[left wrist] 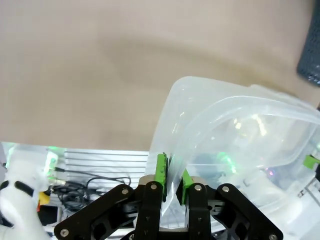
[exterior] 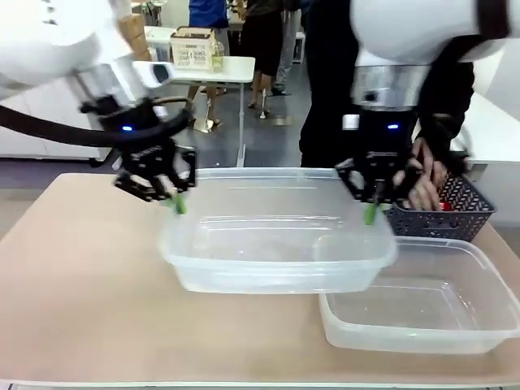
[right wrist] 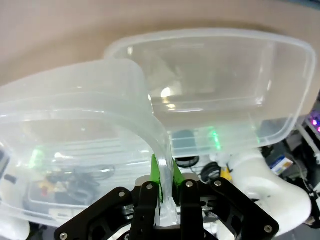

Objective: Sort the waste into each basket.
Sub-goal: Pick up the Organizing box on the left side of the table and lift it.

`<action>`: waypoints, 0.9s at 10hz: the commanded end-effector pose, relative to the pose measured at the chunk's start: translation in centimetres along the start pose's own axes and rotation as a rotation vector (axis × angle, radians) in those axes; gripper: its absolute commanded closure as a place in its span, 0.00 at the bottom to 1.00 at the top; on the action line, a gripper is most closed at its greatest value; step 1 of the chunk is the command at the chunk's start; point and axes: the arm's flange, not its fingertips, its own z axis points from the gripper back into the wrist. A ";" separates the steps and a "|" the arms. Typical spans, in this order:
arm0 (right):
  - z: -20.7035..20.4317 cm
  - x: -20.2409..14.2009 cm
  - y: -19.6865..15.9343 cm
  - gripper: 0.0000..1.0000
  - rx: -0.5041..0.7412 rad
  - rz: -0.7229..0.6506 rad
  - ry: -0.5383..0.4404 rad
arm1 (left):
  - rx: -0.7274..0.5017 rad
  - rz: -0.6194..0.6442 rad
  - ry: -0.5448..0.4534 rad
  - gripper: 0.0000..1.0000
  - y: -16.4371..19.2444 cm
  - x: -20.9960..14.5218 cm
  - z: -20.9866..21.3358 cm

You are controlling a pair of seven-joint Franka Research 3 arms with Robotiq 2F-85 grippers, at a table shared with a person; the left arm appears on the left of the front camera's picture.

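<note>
A clear tub (exterior: 276, 236) hangs just above the table, carried by both arms. My left gripper (exterior: 177, 199) is shut on its left rim, and the left wrist view shows the green pads (left wrist: 161, 170) pinching the thin wall (left wrist: 175, 150). My right gripper (exterior: 371, 207) is shut on its right rim (right wrist: 162, 150). The second clear tub (exterior: 422, 309) rests on the table at the front right, partly under the lifted one, and shows as the far tub (right wrist: 225, 75) in the right wrist view. Both tubs look empty. A bit of red can (exterior: 444, 205) shows at the right. Bottles and foil wrapper are out of view.
A dark lattice basket (exterior: 443, 215) stands at the far right, behind the lifted tub's corner. The person's hand (exterior: 422, 185) reaches into it, close to my right gripper. Bare tabletop (exterior: 81, 268) spreads to the left.
</note>
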 end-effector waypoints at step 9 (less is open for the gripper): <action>-2.6 0.7 -5.0 0.94 0.008 -0.044 0.044 | 0.035 -0.086 0.010 0.91 -3.4 -1.3 -3.9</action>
